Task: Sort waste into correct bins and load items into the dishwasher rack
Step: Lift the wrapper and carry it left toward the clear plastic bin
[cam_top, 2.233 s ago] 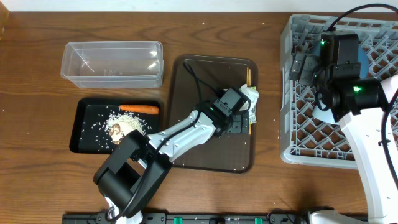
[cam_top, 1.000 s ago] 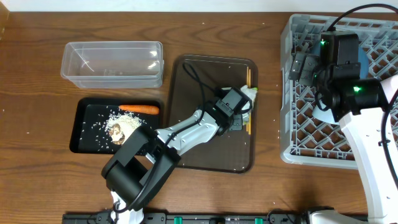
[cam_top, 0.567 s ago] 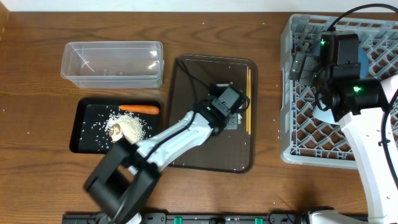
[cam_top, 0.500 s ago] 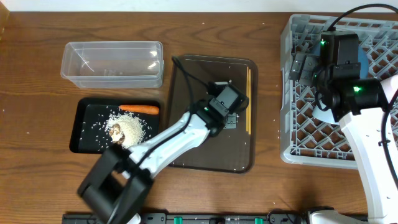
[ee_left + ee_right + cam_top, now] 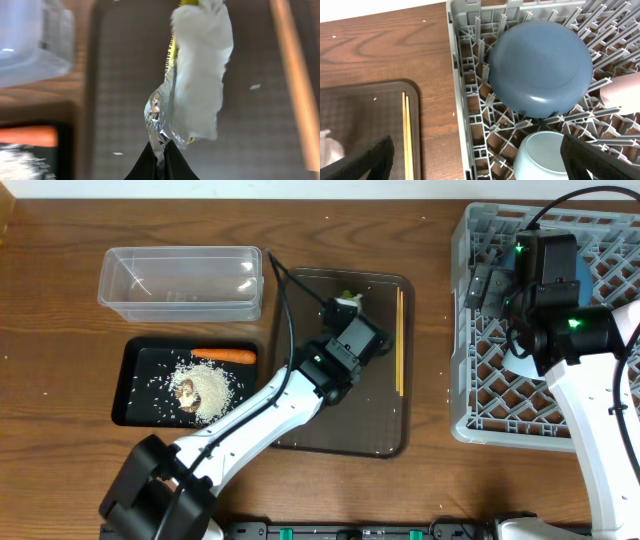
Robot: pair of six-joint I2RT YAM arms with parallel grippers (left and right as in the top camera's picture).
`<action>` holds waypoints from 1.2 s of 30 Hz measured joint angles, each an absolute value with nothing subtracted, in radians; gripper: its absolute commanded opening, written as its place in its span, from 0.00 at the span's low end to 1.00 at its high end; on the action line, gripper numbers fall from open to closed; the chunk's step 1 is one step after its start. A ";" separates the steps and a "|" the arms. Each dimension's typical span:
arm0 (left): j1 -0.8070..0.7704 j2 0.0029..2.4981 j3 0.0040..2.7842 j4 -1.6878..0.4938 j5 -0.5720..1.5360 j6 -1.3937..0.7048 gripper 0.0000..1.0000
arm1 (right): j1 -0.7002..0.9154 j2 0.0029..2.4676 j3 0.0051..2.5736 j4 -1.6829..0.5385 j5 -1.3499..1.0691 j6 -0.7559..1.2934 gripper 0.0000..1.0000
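My left gripper point(image 5: 161, 150) is shut on a corner of the crumpled white-silver-green wrapper point(image 5: 200, 75), which hangs above the brown serving tray. From overhead, the wrapper point(image 5: 347, 300) is over the tray's back middle. The carrot point(image 5: 224, 355), rice point(image 5: 205, 383) and brown lump point(image 5: 186, 390) lie in the black tray point(image 5: 140, 370). The clear tub point(image 5: 180, 275) stands behind it. Chopsticks point(image 5: 399, 340) lie along the serving tray's right side. My right gripper point(image 5: 480, 165) is open over the dishwasher rack point(image 5: 465, 100), which holds an overturned dark blue bowl point(image 5: 540, 67) and a pale blue bowl point(image 5: 545, 155).
The brown serving tray point(image 5: 300, 410) sits mid-table between the bins and the rack point(image 5: 470, 380). Loose rice grains dot the tray and the wood around it. My left arm stretches diagonally across the serving tray from the front edge.
My left gripper closed on the wrapper at the tray's right side, lifted it and carried it toward the back left. The chopsticks now lie uncovered. The right arm has not moved.
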State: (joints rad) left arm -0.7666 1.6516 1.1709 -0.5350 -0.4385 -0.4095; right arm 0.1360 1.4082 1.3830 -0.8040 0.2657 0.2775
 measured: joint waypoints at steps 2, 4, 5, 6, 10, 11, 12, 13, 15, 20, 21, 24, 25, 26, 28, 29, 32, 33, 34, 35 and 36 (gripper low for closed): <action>-0.767 1.662 1.171 -0.550 -0.495 -0.390 0.06 | 0.136 1.408 1.383 -0.804 0.266 0.278 0.99; -0.767 1.666 1.171 -0.567 -0.567 -0.382 0.06 | 0.136 1.408 1.383 -0.804 0.266 0.278 0.99; -0.767 1.666 1.171 -0.574 -0.602 -0.378 0.06 | 0.136 1.408 1.383 -0.804 0.266 0.278 0.99; -0.768 1.665 1.171 -0.577 -0.635 -0.374 0.07 | 0.136 1.408 1.383 -0.804 0.266 0.277 0.99; -0.779 1.662 1.171 -0.579 -0.702 -0.364 0.06 | 0.136 1.408 1.383 -0.804 0.266 0.278 0.99; -0.783 1.660 1.171 -0.579 -0.712 -0.362 0.06 | 0.136 1.408 1.383 -0.804 0.266 0.277 0.99; -0.786 1.658 1.171 -0.579 -0.718 -0.361 0.06 | 0.136 1.408 1.383 -0.804 0.266 0.278 0.99; -0.789 1.657 1.171 -0.578 -0.722 -0.361 0.06 | 0.136 1.408 1.383 -0.804 0.266 0.278 0.99; -0.789 1.655 1.171 -0.571 -0.733 -0.365 0.06 | 0.136 1.408 1.383 -0.804 0.266 0.278 0.99; -0.753 1.639 1.171 -0.558 -0.740 -0.428 0.06 | 0.136 1.408 1.383 -0.804 0.266 0.278 0.99; -0.732 1.629 1.171 -0.557 -0.740 -0.452 0.06 | 0.136 1.408 1.383 -0.804 0.266 0.277 0.99; -0.642 1.585 1.171 -0.547 -0.709 -0.517 0.06 | 0.136 1.408 1.383 -0.804 0.266 0.277 0.99; -0.596 1.563 1.171 -0.537 -0.682 -0.540 0.06 | 0.136 1.408 1.383 -0.804 0.266 0.277 0.99; -0.548 1.542 1.171 -0.527 -0.647 -0.569 0.06 | 0.136 1.408 1.383 -0.804 0.266 0.278 0.99; -0.464 1.509 1.171 -0.516 -0.575 -0.630 0.06 | 0.136 1.408 1.383 -0.804 0.266 0.278 0.99; -0.420 1.494 1.171 -0.511 -0.537 -0.670 0.06 | 0.136 1.408 1.383 -0.804 0.266 0.278 0.99; -0.293 1.473 1.171 -0.501 -0.415 -0.823 0.06 | 0.136 1.408 1.383 -0.804 0.266 0.278 0.99; -0.255 1.473 1.171 -0.500 -0.375 -0.880 0.06 | 0.136 1.408 1.383 -0.804 0.266 0.278 0.99; -0.220 1.475 1.171 -0.500 -0.337 -0.936 0.06 | 0.136 1.408 1.383 -0.804 0.266 0.278 0.99; -0.193 1.476 1.171 -0.499 -0.306 -0.982 0.06 | 0.136 1.408 1.383 -0.804 0.266 0.277 0.99; -0.168 1.478 1.171 -0.495 -0.276 -1.033 0.06 | 0.136 1.408 1.383 -0.804 0.266 0.278 0.99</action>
State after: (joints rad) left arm -0.1684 1.4784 1.1709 -0.4950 -0.2756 -1.0328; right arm 0.1360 1.4082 1.3830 -0.8040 0.2657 0.2775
